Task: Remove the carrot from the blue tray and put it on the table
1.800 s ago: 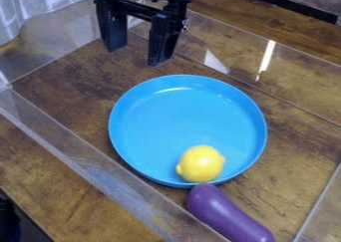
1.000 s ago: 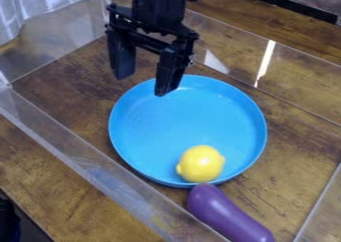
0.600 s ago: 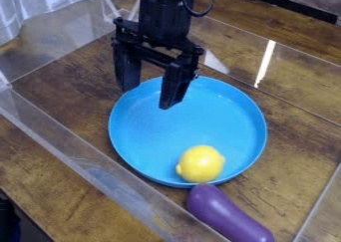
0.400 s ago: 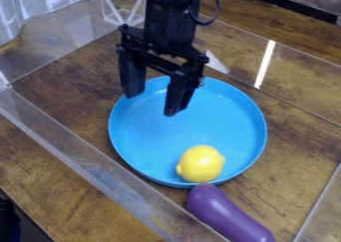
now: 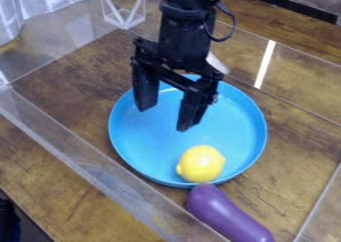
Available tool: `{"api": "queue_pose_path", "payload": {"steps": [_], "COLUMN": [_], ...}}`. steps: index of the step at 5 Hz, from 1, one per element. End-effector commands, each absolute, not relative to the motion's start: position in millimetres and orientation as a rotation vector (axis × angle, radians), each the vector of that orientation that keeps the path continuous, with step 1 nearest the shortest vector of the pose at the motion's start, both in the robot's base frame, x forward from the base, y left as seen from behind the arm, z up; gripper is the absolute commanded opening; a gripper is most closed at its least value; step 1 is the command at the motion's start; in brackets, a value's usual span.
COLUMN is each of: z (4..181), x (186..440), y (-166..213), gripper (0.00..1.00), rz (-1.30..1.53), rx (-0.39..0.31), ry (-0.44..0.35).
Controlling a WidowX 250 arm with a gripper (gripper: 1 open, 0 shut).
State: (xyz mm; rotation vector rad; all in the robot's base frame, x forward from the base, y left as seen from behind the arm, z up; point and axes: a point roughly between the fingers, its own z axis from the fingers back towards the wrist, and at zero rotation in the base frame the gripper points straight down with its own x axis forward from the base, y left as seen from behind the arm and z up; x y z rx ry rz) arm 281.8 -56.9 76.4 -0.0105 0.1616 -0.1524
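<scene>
Gripper (image 5: 170, 117) wide open, with nothing between the fingers. Now over the blue tray (image 5: 134, 137), and closer to the carrot (image 5: 200, 163) than a moment ago. Moved down the picture, toward the yellow toy. Good for the job: reaching begun, but no grab yet. Carrot still in the same spot, inside the tray, near the bottom edge in the camera view. Not touched by the fingers. Still to do, by the look of it: get over the carrot, go down, close on both sides, lift, then put down on the table (image 5: 54, 79).

Now for edges. Raised rim all around the tray, and close to the carrot on the low side. Maybe a bump there for a finger going down too far out. Best to come down from right above, with a finger on each side and no push on the rim. Just past that rim, a purple eggplant (image 5: 229, 214), lying outside the tray. Very little room on that side, so easy to knock. Clear wall (image 5: 83, 138) along the left of the picture, running close by the tray. Easy to miss, so best to keep away from it.

More open room on the brown wood at the upper left of the picture, and some to the right of the tray. Probably good places to set down the carrot. Need to lift high enough to get over the rim first.
</scene>
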Motion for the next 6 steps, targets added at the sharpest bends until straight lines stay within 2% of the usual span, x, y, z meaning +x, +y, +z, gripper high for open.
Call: {"api": "queue_pose_path", "payload": {"steps": [1,6], "z": [81.9,77.5], "x": [284.3,283.9], "y": [-66.8,-110.4], "gripper": [1.0,1.0], "rz": [-0.183,-0.283], "rx": [-0.014,0.012], "ry": [0.127,0.067]}}
